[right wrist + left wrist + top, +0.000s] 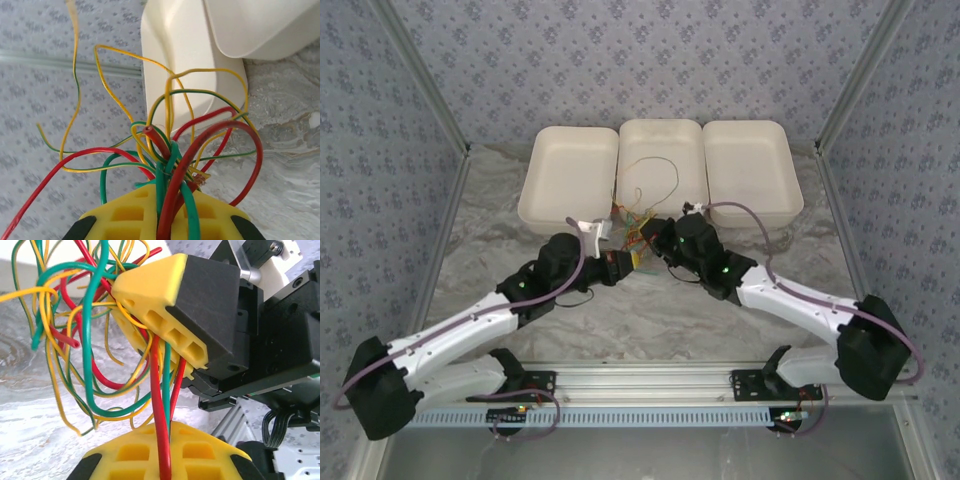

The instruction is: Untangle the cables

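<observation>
Cables [636, 232] sat in 1 tangled knot of red, green and yellow-orange strands, held between your 2 grippers just in front of the middle tray [661, 140]. A few thin loops showed against that tray's floor.

Your left gripper [164, 442] had its yellow fingers pressed together on a red strand and a green one. Both strands ran up from the seam to the other arm's yellow fingers [160, 295] close above.

In the right wrist view, your right gripper [167, 205] was likewise clamped, its fingers together on a bundle of red and green strands. The rest fanned out above it in loose loops.

From above, the 2 grippers stood tip to tip, close together, over the marbled table [650, 310].
</observation>
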Available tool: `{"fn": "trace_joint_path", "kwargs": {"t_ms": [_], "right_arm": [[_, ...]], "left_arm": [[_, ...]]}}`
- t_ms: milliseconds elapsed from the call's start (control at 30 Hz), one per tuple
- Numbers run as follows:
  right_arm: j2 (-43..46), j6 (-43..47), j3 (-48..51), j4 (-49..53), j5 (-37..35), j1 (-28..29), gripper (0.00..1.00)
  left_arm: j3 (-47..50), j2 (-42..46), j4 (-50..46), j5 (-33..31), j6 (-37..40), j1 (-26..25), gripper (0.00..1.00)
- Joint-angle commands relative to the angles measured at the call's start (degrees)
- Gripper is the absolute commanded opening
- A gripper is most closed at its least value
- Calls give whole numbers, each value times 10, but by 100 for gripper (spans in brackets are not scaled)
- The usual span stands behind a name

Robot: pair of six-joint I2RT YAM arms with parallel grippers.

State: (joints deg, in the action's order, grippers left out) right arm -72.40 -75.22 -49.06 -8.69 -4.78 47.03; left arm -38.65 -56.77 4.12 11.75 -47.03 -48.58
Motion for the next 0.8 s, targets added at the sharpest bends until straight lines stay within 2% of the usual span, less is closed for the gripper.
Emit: {"fn": "trace_joint_path", "kwargs": {"t_ms": [0,33,67,100,133,167,200,267,433,533,767], "right_arm": [[41,163,-49,132,-90,-26,0],[44,194,-54,147,-85,-29,0],[45,238,-62,168,-83,-31,0],[45,276,-70,187,-76,-32,0],[45,308,-71,197,-66,-35,0],[45,336,-72,206,-57,-38,0],[47,358,-72,215,-50,-40,0],[54,387,-70,225,-45,-42,0],[61,453,-65,214,7,-55,0],[45,472,-78,228,22,-54,0],[37,456,-70,217,24,-33,0]], "left_arm": [[0,54,-97,-29,10,-1,0],[-2,63,-117,-37,10,2,3],[-7,74,-140,-44,9,7,18],[-10,85,-158,-49,8,14,37],[-12,95,-169,-50,6,21,50],[-13,105,-178,-49,4,29,60],[-13,114,-182,-46,4,34,65],[-16,123,-181,-36,3,41,65],[-9,86,-112,19,-27,38,56],[-19,54,-92,9,-35,22,53],[-59,-27,-32,-19,-41,-14,52]]}}
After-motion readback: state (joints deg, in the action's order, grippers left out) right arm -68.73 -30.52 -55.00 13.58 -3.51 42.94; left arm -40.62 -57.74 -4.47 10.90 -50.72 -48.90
